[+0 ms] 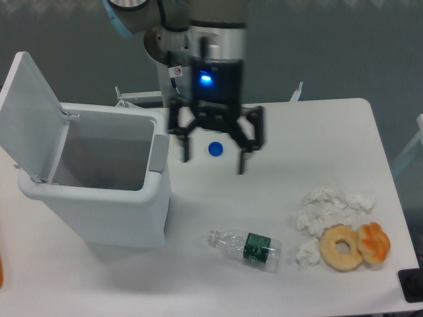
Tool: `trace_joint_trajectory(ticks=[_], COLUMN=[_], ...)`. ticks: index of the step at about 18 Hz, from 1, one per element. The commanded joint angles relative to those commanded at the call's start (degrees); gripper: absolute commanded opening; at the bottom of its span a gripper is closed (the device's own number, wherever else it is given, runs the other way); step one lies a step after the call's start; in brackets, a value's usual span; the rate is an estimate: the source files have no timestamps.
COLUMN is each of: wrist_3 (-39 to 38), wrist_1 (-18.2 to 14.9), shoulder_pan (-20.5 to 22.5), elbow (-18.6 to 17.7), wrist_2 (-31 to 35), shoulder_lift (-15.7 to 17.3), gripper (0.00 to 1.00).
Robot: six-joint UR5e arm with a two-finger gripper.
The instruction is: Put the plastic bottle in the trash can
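Observation:
The trash can (125,218) is a large white bin at the left of the table. Its flip lid (33,112) stands open and a grey panel (160,153) sits on its right side. The part of its inside that I can see shows nothing. The blue-tinted plastic bottle is not in view anywhere. My gripper (214,164) hangs open and empty just right of the bin's rim, over the table, with its fingers spread wide on either side of a small blue bottle cap (215,149).
A clear colourless bottle with a dark green label (248,246) lies on its side near the front. Crumpled white tissues (327,205), a doughnut (342,247) and an orange pastry (374,242) lie at the front right. A black object (411,285) sits at the right corner.

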Motion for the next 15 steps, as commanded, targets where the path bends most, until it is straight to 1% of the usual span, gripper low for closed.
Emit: trace_joint_trajectory(ticks=[2, 4, 6, 9, 14, 15], wrist_3=[3.63, 5.04, 6.70, 9.17, 9.18, 9.18], wrist_1=[-2.64, -5.02, -6.52, -6.70, -6.00, -5.99], shoulder_pan=[1.85, 2.38, 2.48, 2.30, 2.30, 2.13], elbow=[1.84, 3.95, 4.48, 4.40, 4.13, 4.13], wrist_2=[2.28, 5.01, 8.25, 12.48, 13.80, 14.24], shoulder_lift=[-3.06, -5.79, -7.56, -11.59, -16.61, -16.70], gripper=[1.00, 1.00, 1.00, 1.00, 1.00, 1.00])
